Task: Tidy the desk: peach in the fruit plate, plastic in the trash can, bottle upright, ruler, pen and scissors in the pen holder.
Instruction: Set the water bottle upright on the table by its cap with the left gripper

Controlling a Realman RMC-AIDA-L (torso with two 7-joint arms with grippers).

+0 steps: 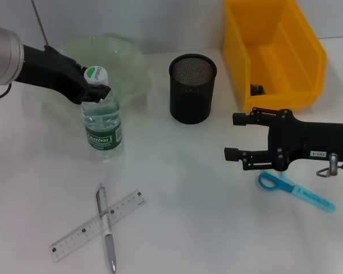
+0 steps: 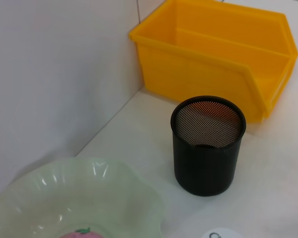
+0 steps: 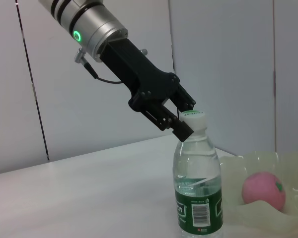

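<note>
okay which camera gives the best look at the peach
The right wrist view: the pink peach sits in the pale green fruit plate, nearly whole, beside the bottle. The left wrist view catches only its top edge at the frame's border. In the head view the left gripper and bottle hide it.

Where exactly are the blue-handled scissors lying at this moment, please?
In the head view, the blue-handled scissors lie flat on the white desk at the robot's right, just nearer the robot than the right claw and its black body.
</note>
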